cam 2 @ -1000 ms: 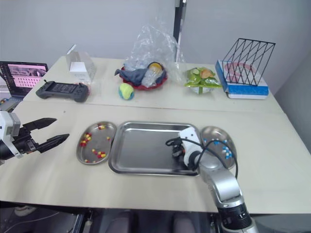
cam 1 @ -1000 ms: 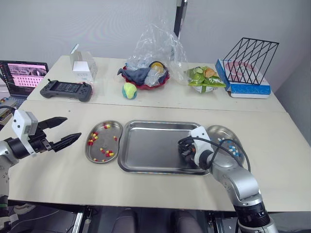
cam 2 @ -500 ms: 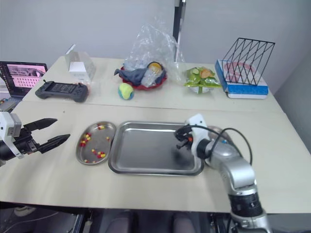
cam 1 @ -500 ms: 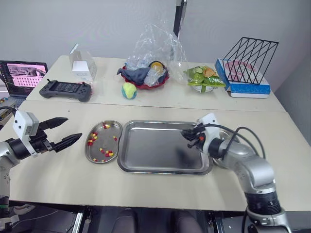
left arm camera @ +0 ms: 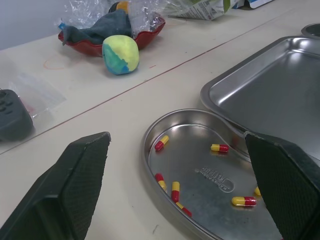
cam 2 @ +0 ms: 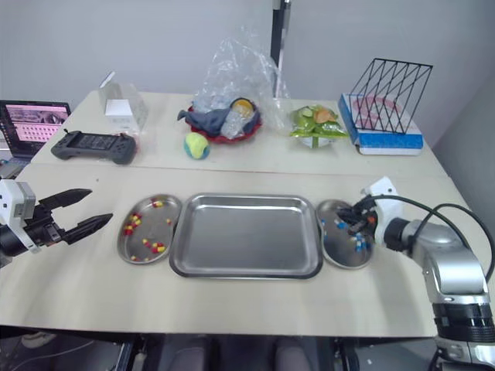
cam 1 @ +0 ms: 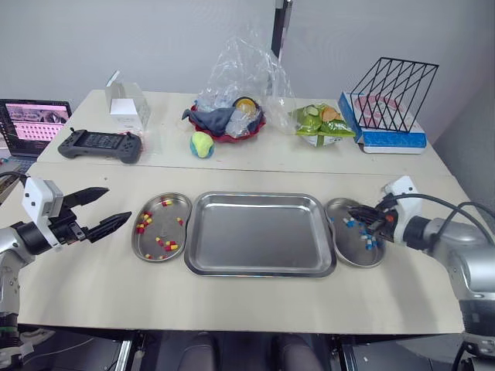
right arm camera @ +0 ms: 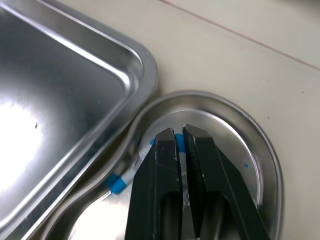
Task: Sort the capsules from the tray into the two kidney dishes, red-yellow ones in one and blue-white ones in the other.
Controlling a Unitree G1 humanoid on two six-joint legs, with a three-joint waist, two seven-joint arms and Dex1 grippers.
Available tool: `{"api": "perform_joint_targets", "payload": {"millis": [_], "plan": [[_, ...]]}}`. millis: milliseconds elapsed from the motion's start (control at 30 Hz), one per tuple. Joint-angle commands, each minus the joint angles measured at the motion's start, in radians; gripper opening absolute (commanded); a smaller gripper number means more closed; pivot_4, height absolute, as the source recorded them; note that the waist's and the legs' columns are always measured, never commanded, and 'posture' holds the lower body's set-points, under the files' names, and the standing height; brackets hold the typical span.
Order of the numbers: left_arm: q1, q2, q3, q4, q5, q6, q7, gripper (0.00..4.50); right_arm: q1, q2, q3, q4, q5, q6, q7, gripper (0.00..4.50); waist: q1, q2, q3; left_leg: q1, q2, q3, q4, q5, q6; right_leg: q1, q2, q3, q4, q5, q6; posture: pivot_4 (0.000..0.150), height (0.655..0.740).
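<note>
— What is listed as the carrying surface?

— One pale table (cam 1: 232,297) is entered, crossed by a seam from side to side.

— What is recorded on the near half?

— A steel tray (cam 1: 259,232) is set in the middle. A left kidney dish (cam 1: 172,224) is placed just beside one end and a right kidney dish (cam 1: 352,253) just beside the other.

— And beyond the seam?

— From left to right are entered: a black game controller (cam 1: 100,144), a white carton (cam 1: 128,110) behind it, a yellow-green ball (cam 1: 203,144), a red bowl (cam 1: 232,137) under a clear plastic bag (cam 1: 247,69), a green snack bag (cam 1: 321,124) and a blue-and-white box (cam 1: 387,139).
</note>
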Motion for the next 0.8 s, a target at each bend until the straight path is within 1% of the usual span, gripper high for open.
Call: {"api": "perform_joint_targets", "payload": {"millis": [33,67,100,200,300,333,433,567,667,800], "plan": [[-0.003,0.016,0.009,0.003,0.017,-0.017,0.011,4.50,0.020,-0.035,-0.050,0.033,0.007,-0.050,0.036,0.38,0.000,0.000,0.000,0.000,0.000,0.000,0.000,0.000,0.000,0.000,0.000,0.000,0.000,0.000,0.000,0.150,0.7334],[0.001,0.020,0.007,0.006,0.025,-0.021,0.011,4.50,0.026,-0.042,-0.058,0.046,0.012,-0.060,0.049,0.76,0.000,0.000,0.000,0.000,0.000,0.000,0.000,0.000,0.000,0.000,0.000,0.000,0.000,0.000,0.000,0.150,0.7334],[0.005,0.022,0.007,0.007,0.027,-0.023,0.008,4.50,0.028,-0.049,-0.069,0.060,0.020,-0.074,0.067,1.01,0.002,0.000,0.000,0.000,0.000,0.000,0.000,0.000,0.000,0.000,0.000,0.000,0.000,0.000,0.000,0.150,0.7334],[0.009,0.019,0.017,0.010,0.027,-0.024,0.006,4.50,0.022,-0.071,-0.115,0.101,0.050,-0.105,0.118,2.09,0.002,0.000,0.000,0.000,0.000,0.000,0.000,0.000,0.000,0.000,0.000,0.000,0.000,0.000,0.000,0.150,0.7334],[0.009,0.020,0.029,0.021,0.035,-0.029,0.019,4.50,0.001,-0.117,-0.170,0.173,0.085,-0.133,0.191,3.10,0.005,0.000,0.000,0.000,0.000,0.000,0.000,0.000,0.000,0.000,0.000,0.000,0.000,0.000,0.000,0.150,0.7334],[0.007,0.021,0.032,0.025,0.038,-0.032,0.025,4.50,-0.008,-0.128,-0.182,0.198,0.091,-0.144,0.204,3.49,0.005,0.000,0.000,0.000,0.000,0.000,0.000,0.000,0.000,0.000,0.000,0.000,0.000,0.000,0.000,0.150,0.7334],[-0.001,0.029,0.029,0.050,0.047,-0.006,0.049,4.50,-0.041,-0.149,-0.205,0.283,0.080,-0.191,0.215,4.46,0.004,0.000,0.000,0.001,0.000,0.000,0.000,0.000,0.000,0.001,0.000,0.000,0.000,0.000,0.000,0.150,0.7334],[-0.010,0.027,0.029,0.090,0.083,-0.027,0.112,4.50,-0.087,-0.162,-0.246,0.416,0.064,-0.283,0.206,4.46,0.003,0.000,0.000,0.001,0.000,0.001,0.000,0.000,0.000,0.001,0.000,0.000,0.000,0.000,0.000,0.150,0.7334],[0.019,0.023,0.039,0.102,0.112,-0.037,0.161,4.50,-0.100,-0.147,-0.292,0.503,0.067,-0.374,0.187,4.46,0.005,0.000,0.000,0.001,0.000,0.001,0.000,0.000,0.000,0.001,0.000,0.000,0.000,0.000,0.000,0.150,0.7334],[0.047,0.023,0.049,0.123,0.119,-0.065,0.176,4.50,-0.101,-0.120,-0.309,0.543,0.059,-0.484,0.155,4.46,0.002,0.000,0.000,0.001,0.000,0.001,0.000,0.000,0.000,0.001,-0.001,0.001,0.000,0.000,0.000,0.150,0.7334]]}}
